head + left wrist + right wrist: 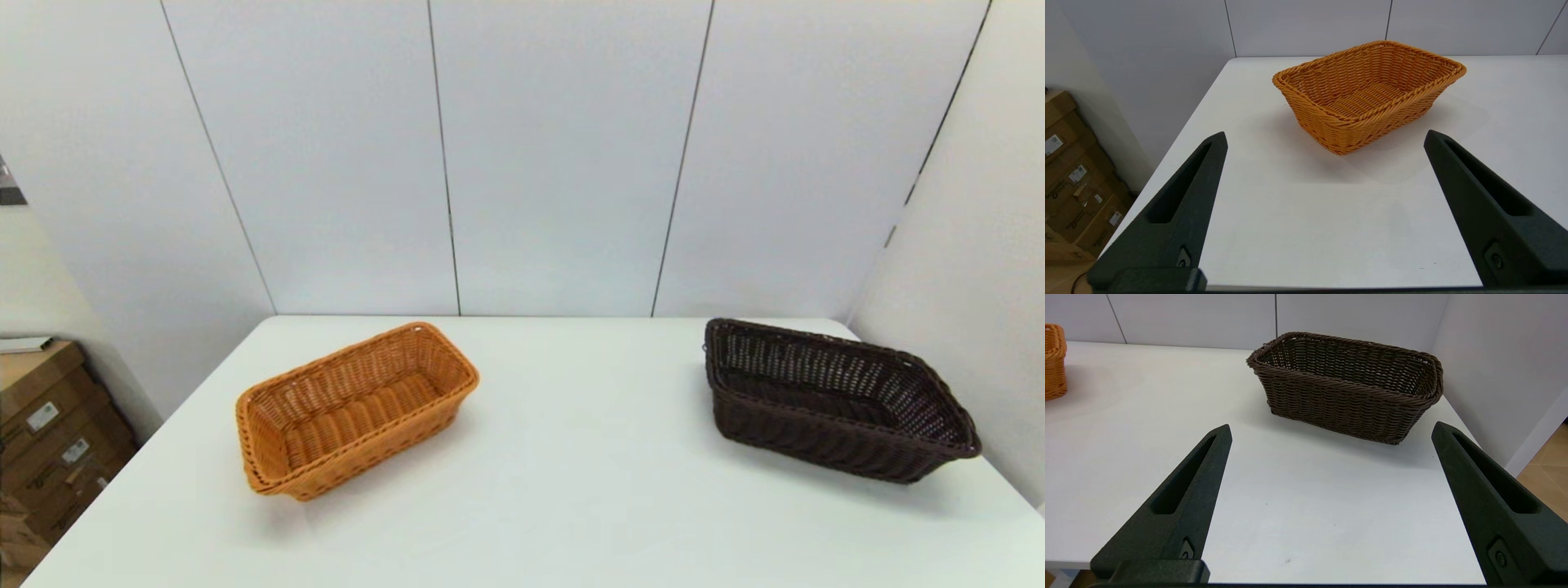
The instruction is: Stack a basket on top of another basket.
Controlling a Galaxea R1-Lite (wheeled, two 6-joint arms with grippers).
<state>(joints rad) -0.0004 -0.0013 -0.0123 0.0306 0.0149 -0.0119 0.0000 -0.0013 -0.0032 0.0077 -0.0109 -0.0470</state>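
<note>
Nearest the robot, the white table [571, 490] is bare and smooth, with a few tiny specks seen in the right wrist view. The left gripper [1325, 136] hangs over the table's near left part, its fingers spread wide and holding nothing. The right gripper [1331, 428] hangs over the near right part, also spread wide and empty. Neither shows in the head view.

Farther in, on the left half, the tan basket [357, 407] sits upright on the table, turned at an angle. It is orange-tan woven wicker, rectangular, with flared sides and a braided rim; it is empty. Well apart from it, near the table's right edge, the dark basket [833, 398] also sits upright and angled. It is dark brown, nearly black, of the same weave and shape, and empty too.

Behind the table stand pale grey wall panels [563, 155] with thin dark seams, and another panel closes the right side. Left of the table, on the floor, are stacked cardboard boxes [49, 433] with small labels.
</note>
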